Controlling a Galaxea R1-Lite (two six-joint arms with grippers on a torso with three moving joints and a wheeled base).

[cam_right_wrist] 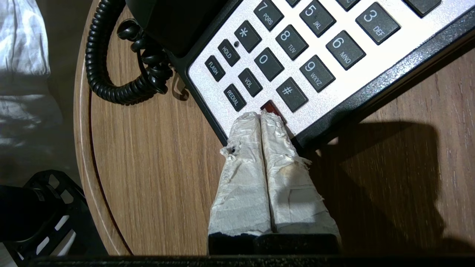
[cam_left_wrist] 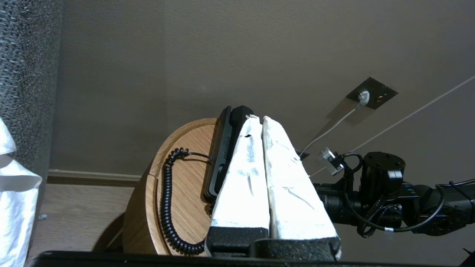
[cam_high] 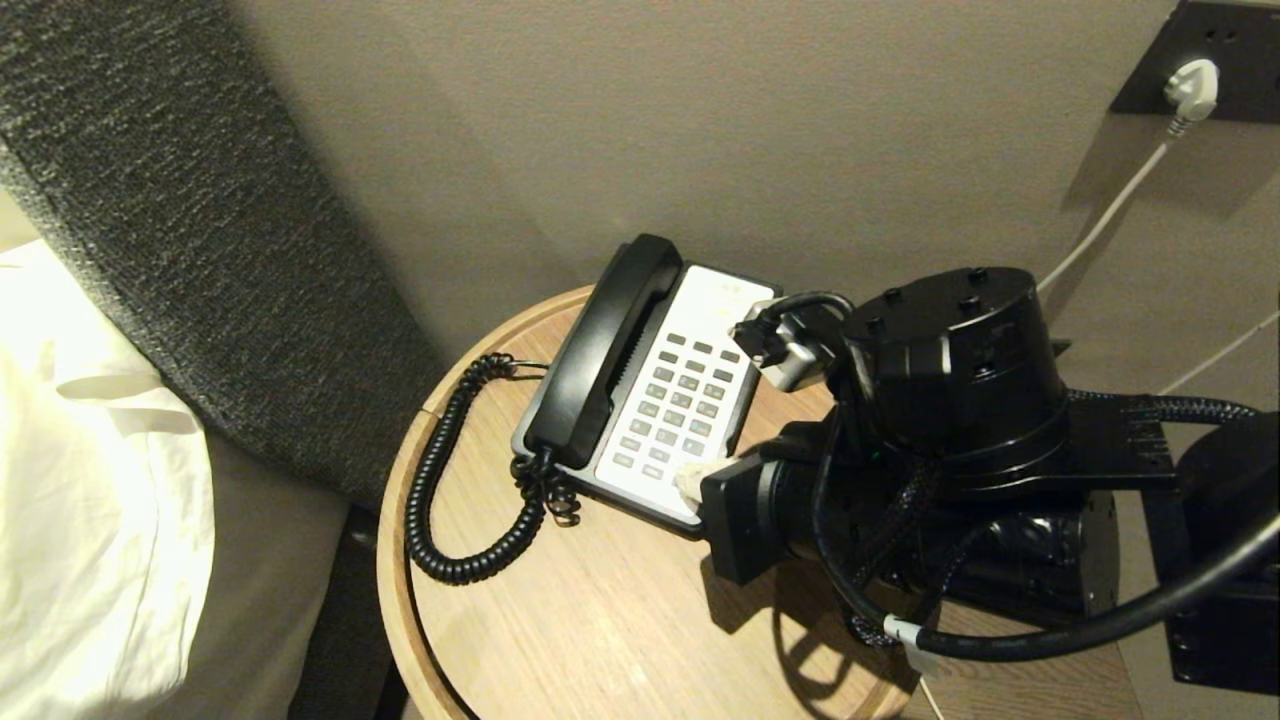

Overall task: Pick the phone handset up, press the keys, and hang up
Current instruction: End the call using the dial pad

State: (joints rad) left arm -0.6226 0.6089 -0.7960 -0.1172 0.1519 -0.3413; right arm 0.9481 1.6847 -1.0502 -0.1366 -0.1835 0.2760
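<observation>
The phone handset (cam_high: 608,348) lies seated in its cradle along the left side of the phone base (cam_high: 700,300), its coiled cord (cam_high: 440,480) looping over the round wooden table (cam_high: 560,620). The right gripper (cam_right_wrist: 259,115), fingers pressed together and holding nothing, has its taped tips at the red key (cam_right_wrist: 272,109) on the near edge of the keypad. The left gripper (cam_left_wrist: 258,118) is likewise clenched empty, off to the near left of the table; whether the handset has been lifted at all cannot be judged.
</observation>
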